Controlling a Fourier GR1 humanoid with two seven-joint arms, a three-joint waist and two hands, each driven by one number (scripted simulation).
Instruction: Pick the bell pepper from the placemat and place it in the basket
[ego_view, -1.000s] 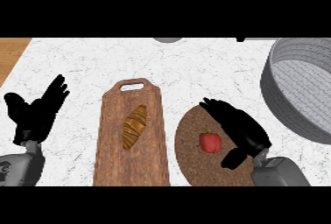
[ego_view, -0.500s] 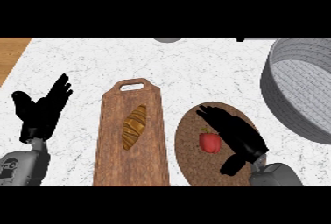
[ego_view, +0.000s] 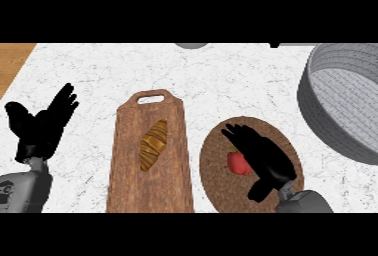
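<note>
A small red bell pepper (ego_view: 237, 163) lies on a round brown placemat (ego_view: 215, 165) at the lower right of the head view. My right hand (ego_view: 264, 157) is over the mat with its fingers straight and open, its palm right beside the pepper and covering its right side. The grey basket (ego_view: 332, 117) stands at the right edge, partly cut off. My left hand (ego_view: 43, 125) rests open at the left edge, fingers up, holding nothing.
A long wooden cutting board (ego_view: 151, 160) with a handle hole lies left of the placemat, and a croissant (ego_view: 153, 145) sits on it. A grey object (ego_view: 192, 45) shows at the top edge. The counter's wooden edge (ego_view: 13, 57) is at the upper left.
My right hand has drawn back towards me across the placemat, closing in on the pepper. The left hand is about where it was. The pepper has not moved.
</note>
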